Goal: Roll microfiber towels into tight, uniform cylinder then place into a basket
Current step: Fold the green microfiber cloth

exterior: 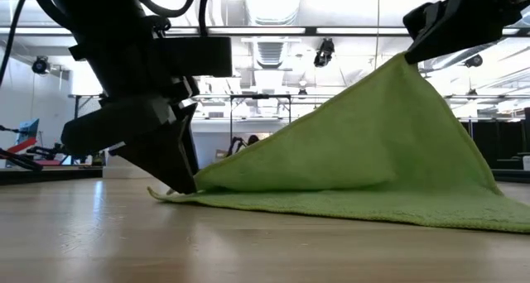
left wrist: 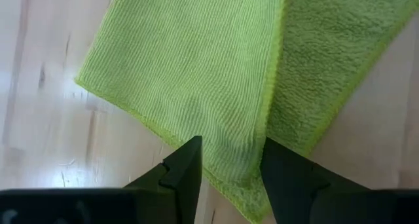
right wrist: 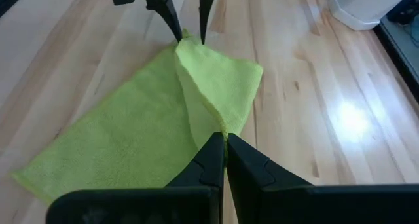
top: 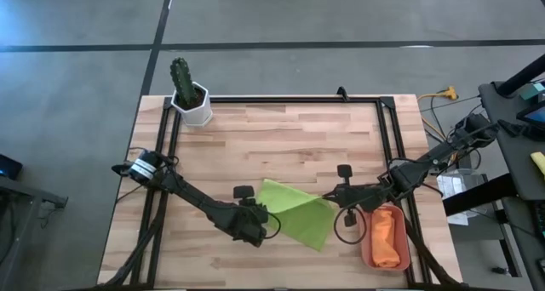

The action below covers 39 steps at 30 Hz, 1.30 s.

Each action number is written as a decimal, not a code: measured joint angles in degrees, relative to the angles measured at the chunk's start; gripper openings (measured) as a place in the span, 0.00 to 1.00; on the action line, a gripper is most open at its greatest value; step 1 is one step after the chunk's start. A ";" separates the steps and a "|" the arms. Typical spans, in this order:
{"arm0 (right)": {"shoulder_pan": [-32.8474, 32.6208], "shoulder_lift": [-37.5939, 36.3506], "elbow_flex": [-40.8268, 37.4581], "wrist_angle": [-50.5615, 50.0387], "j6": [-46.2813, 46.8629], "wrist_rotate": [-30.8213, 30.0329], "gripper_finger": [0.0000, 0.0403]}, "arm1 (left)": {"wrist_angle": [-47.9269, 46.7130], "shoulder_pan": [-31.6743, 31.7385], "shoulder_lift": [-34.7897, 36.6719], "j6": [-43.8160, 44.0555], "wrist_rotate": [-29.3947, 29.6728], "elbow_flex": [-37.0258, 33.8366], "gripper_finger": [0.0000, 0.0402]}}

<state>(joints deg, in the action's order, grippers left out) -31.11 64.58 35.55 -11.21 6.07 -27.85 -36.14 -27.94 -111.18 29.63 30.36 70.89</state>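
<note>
On the wooden counter (top: pixel 281 138), the lime green towel (top: pixel 294 210) lies half folded just beside the terracotta basket (top: pixel 367 244), which holds the orange towel (top: pixel 387 236). The right gripper (right wrist: pixel 224 145) has its fingers closed on a raised towel corner. The left gripper (left wrist: pixel 230 160), at the towel's edge farthest from the basket, has its fingers parted astride a corner touching the counter.
</note>
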 joint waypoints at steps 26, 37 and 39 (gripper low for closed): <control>-0.38 -0.09 0.00 -0.60 0.03 -0.10 0.02 | -2.43 0.09 0.14 -3.43 3.62 0.57 0.00; -1.76 -0.11 0.00 -1.09 1.32 9.37 0.02 | -6.98 0.20 5.79 -3.15 6.75 2.07 0.00; -2.23 -0.11 0.00 -1.00 1.46 9.67 0.02 | -7.02 0.22 6.82 -3.25 7.49 1.93 0.00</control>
<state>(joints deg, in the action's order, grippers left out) -33.34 64.47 35.55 -12.21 7.53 -18.17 -43.17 -27.73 -104.36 26.38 37.85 72.81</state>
